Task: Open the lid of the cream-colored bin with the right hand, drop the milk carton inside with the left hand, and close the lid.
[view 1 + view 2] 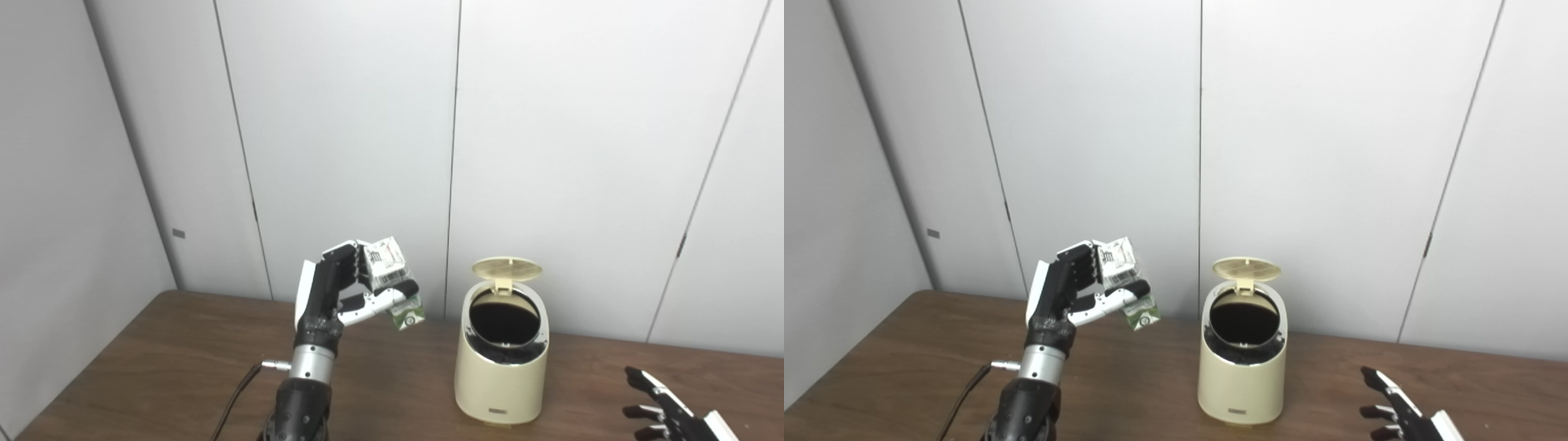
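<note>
The cream-colored bin [501,373] stands on the brown table [153,361], right of centre. Its round lid [507,268] is flipped up at the back, and the dark inside shows. My left hand [334,288] is raised above the table, left of the bin, shut on a white and green milk carton [392,278] that tilts in its fingers. The carton hangs level with the bin's rim and well to its left. My right hand [664,413] lies low at the bottom right, away from the bin, open with fingers spread and holding nothing.
Grey wall panels [343,141] close off the back and left of the table. A black cable [236,392] runs along the left forearm down to the table edge.
</note>
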